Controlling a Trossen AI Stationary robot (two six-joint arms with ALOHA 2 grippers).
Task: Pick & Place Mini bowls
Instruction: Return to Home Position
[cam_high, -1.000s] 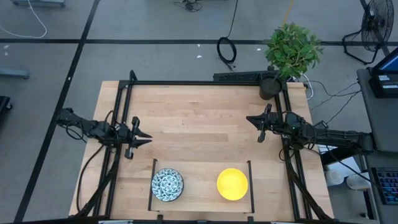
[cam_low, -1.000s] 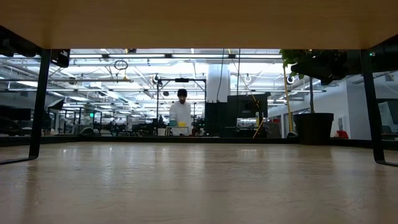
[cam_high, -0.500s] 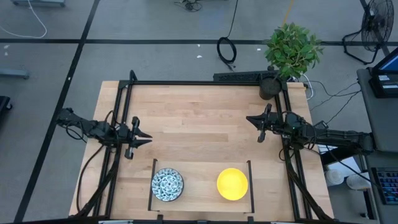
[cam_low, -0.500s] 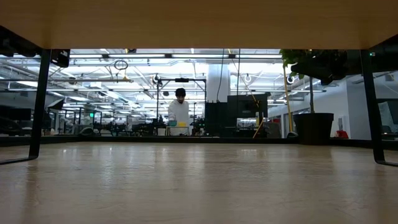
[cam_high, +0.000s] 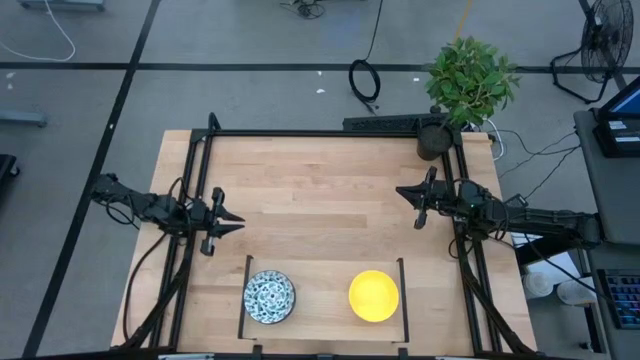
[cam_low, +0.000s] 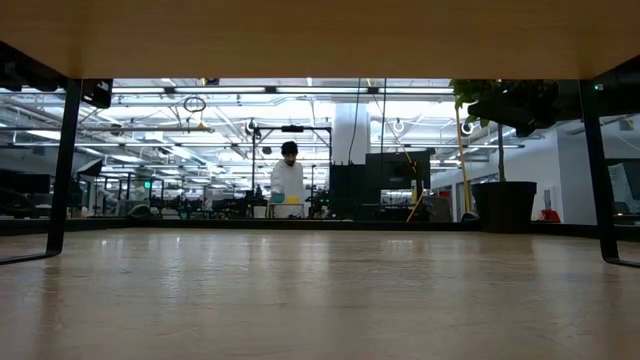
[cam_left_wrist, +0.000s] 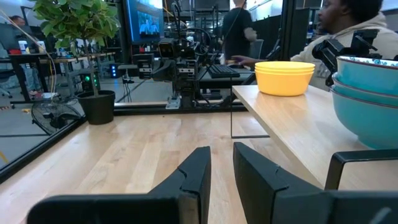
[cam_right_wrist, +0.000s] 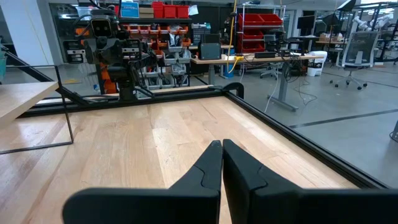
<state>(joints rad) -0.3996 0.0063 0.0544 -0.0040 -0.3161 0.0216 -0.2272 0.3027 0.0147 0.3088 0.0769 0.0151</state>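
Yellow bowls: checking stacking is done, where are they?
High view: the yellow bowls sit stacked on the shelf at the picture's bottom, right of the patterned white bowls.

Nothing legible — no words, brands, numbers or signs can be read.

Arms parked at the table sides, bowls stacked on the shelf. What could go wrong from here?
1. The patterned bowl stack sits near the shelf end on the left gripper side; a low sweep from that arm might knock it.
2. The yellow bowl stack sits unsecured, so a table jolt may topple it.
3. The plant pot stands at the table corner near the right gripper; a wide move could clip it.
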